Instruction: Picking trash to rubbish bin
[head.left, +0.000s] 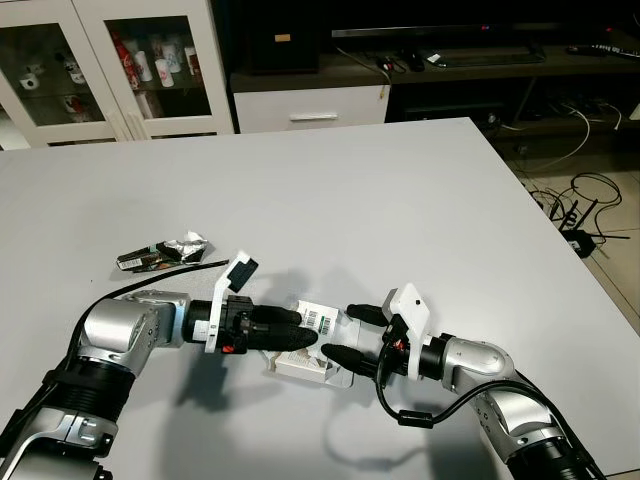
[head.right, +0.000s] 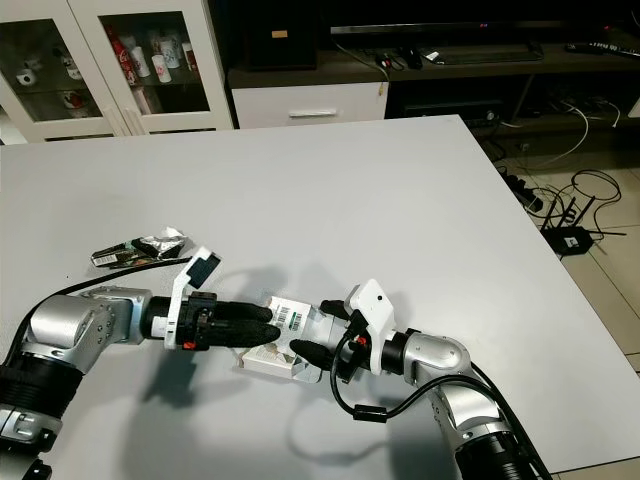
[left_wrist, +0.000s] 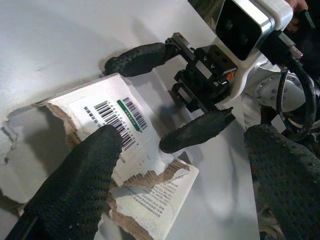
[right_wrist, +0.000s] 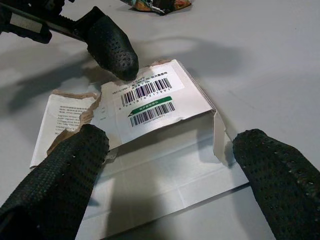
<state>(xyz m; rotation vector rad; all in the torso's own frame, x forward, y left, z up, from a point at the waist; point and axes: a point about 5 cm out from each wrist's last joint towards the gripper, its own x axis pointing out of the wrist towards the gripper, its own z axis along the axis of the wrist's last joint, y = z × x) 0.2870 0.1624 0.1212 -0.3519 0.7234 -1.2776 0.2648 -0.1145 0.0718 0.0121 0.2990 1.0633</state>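
Torn box: one (head.left: 312, 340), flat white cardboard with ragged brown edges and two barcodes, lying on the grey desk (head.left: 330, 190) between both hands.
Left hand (head.left: 300, 331): spread, one knobbly black fingertip (left_wrist: 107, 142) hovering over the barcode label.
Right hand (head.left: 346, 336): spread, fingers straddling the box's edge.
Wrappers: one crumpled foil cluster (head.left: 165, 251), beyond the left hand.

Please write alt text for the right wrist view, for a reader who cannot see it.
A torn white box with two barcodes lies flat on the grey table, between the right gripper's open black fingers. A finger of the left gripper hovers over its far edge.
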